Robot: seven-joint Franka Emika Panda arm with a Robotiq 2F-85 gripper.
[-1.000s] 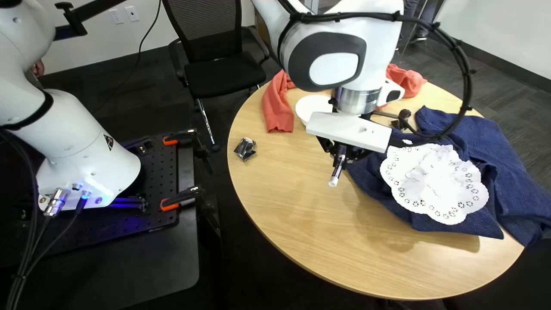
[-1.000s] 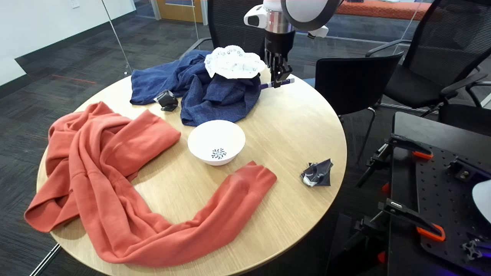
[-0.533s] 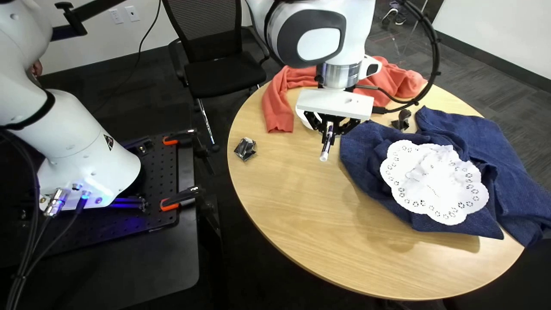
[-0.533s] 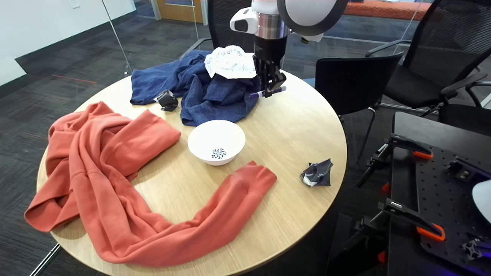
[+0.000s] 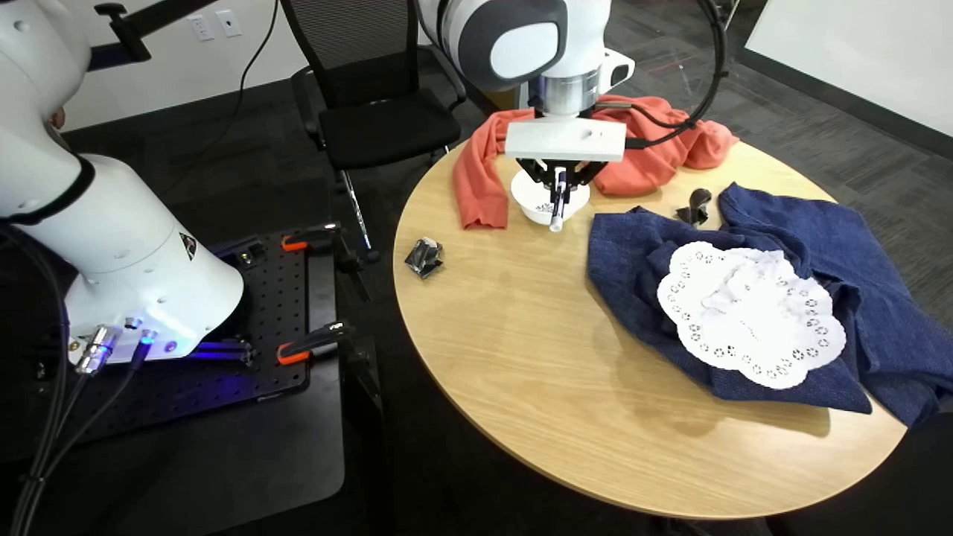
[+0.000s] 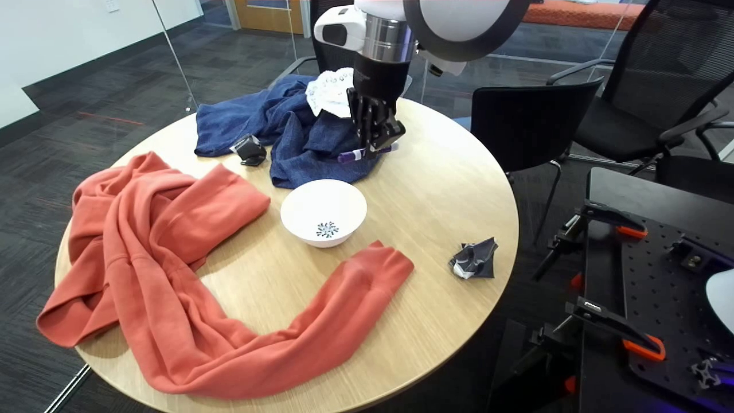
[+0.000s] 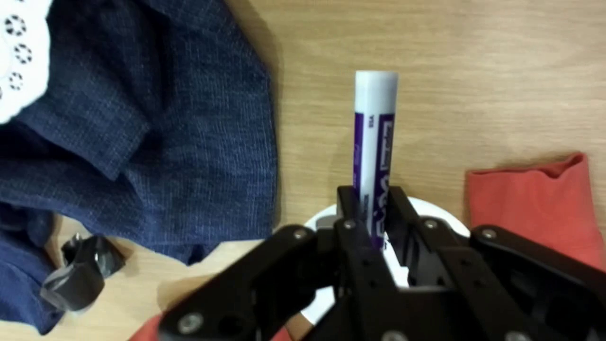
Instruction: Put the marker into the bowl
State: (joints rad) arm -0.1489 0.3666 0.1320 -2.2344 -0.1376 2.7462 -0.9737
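The claw clasps the marker around its middle, holding it in the air above the counter, near the bowl. The bowl stands upright on the counter, between the denim and the red cloth.

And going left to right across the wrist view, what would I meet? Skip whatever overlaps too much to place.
White lacy doily at the left edge → dark blue denim cloth reaching out from under it → purple-and-white marker → red sleeve end.
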